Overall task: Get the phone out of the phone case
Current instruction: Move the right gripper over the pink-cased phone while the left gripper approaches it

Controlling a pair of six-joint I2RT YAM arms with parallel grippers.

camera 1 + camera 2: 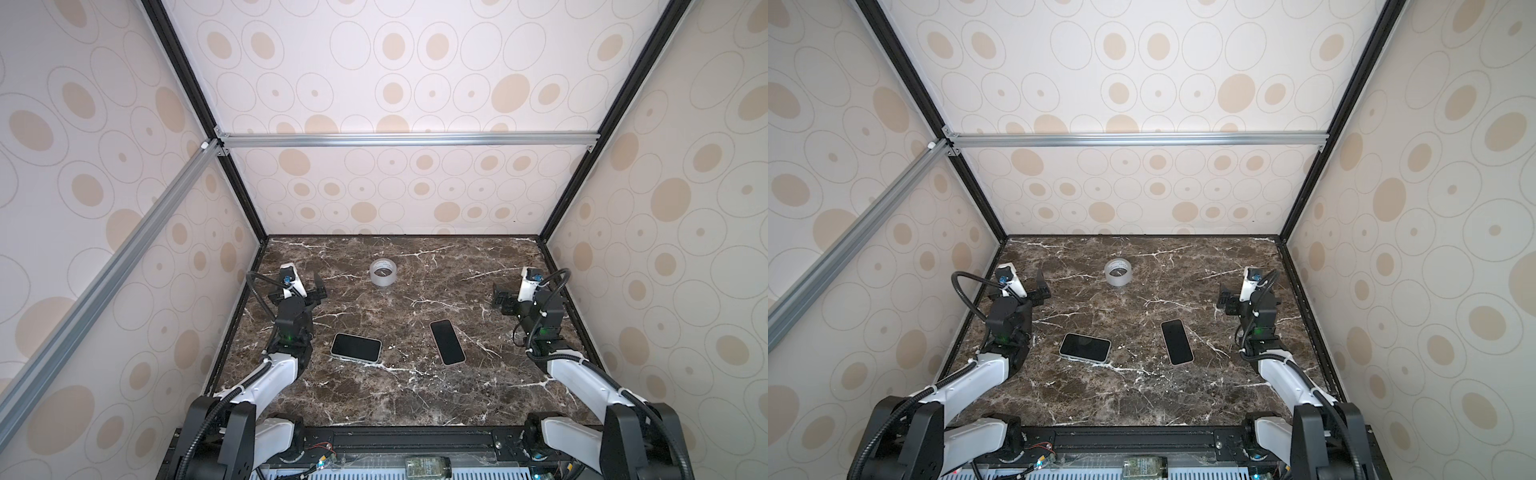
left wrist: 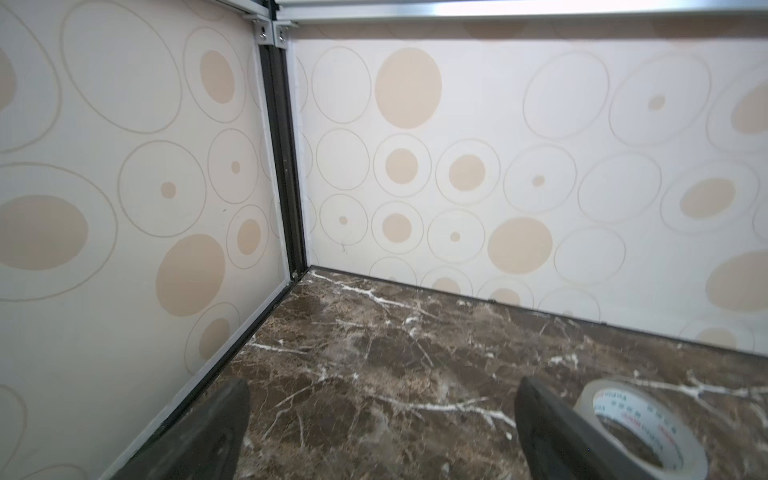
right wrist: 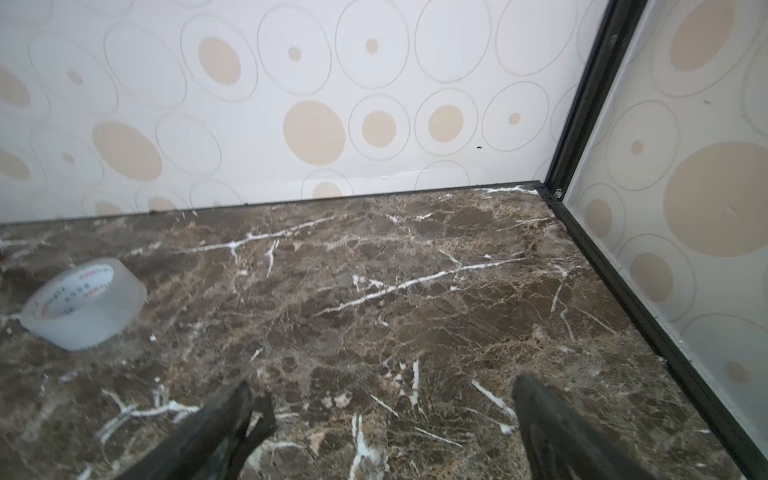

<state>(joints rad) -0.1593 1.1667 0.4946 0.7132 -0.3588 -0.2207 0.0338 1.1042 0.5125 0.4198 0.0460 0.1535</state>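
A dark-screened phone with a thick whitish case rim (image 1: 356, 347) (image 1: 1085, 346) lies flat on the marble table (image 1: 415, 395), front left. A second flat dark slab with a thin pinkish edge (image 1: 447, 342) (image 1: 1177, 342) lies to its right; I cannot tell whether it is a bare phone or another cased one. My left gripper (image 1: 312, 290) (image 2: 382, 386) hovers open behind the left slab, apart from it. My right gripper (image 1: 500, 300) (image 3: 382, 386) is open near the right wall. Neither wrist view shows a phone, and only bare marble lies between each pair of fingers.
A roll of clear tape (image 1: 382, 272) (image 2: 640, 428) (image 3: 83, 303) stands at the back middle of the table. Patterned walls with black frame posts close in the back and both sides. A small glass jar (image 1: 428, 465) lies on the robot base in front.
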